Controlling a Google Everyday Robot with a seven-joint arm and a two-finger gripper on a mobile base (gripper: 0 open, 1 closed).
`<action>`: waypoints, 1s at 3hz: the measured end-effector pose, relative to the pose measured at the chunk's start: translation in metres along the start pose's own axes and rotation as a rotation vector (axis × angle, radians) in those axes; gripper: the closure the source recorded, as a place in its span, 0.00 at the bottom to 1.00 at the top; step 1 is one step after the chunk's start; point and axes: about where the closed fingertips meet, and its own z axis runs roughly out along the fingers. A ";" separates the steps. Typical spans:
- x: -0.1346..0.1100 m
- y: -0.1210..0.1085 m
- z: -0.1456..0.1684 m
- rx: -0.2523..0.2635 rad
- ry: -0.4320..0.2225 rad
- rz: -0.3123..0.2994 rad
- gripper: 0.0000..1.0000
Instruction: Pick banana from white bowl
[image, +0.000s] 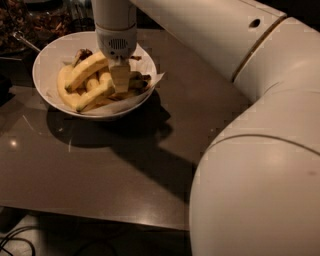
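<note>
No text, label, brand or number can be read anywhere: none on the hand (120, 80) poised inside the white bowl (46, 62) among the bananas (86, 70), none on the pale arm (200, 30), none on the dark surface (100, 170).

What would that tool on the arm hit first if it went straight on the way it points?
The tool points down into the white bowl, right at the bananas piled in it. Going straight on, it would most likely meet those bananas first, though depth is hard to judge here.
</note>
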 end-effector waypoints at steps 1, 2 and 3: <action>0.005 0.011 -0.023 0.061 -0.051 0.022 1.00; 0.013 0.034 -0.055 0.115 -0.113 0.037 1.00; 0.016 0.057 -0.076 0.135 -0.155 0.039 1.00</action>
